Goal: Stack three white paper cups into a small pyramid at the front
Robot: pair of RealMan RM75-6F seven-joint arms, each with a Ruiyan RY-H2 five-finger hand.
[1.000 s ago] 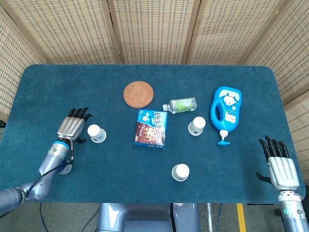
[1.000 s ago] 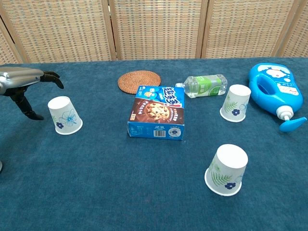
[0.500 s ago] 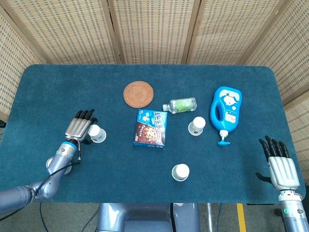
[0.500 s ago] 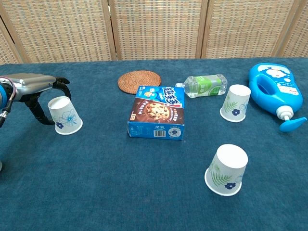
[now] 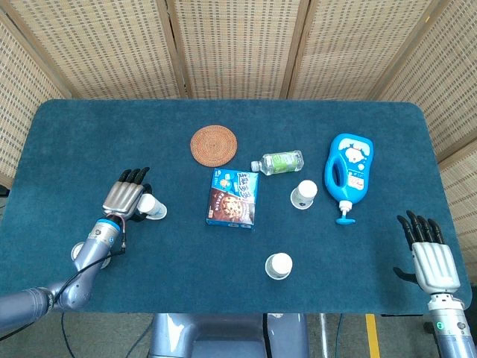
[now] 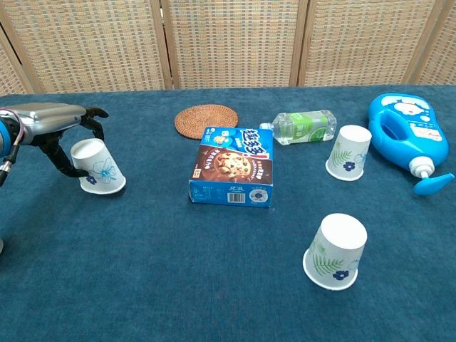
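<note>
The left hand is reached forward with its fingers curled around a tilted paper cup, while the right hand is held flat, fingers spread.

Staged lab tabletop, blue felt-covered table, woven rattan screens enclosing it

Both hands are rocking the same look: left hand and right hand are showing silver ridged backs with black fingers. The arms are looking glossy blue-grey, with a bright blue wrist ring and thin black cable.
</note>
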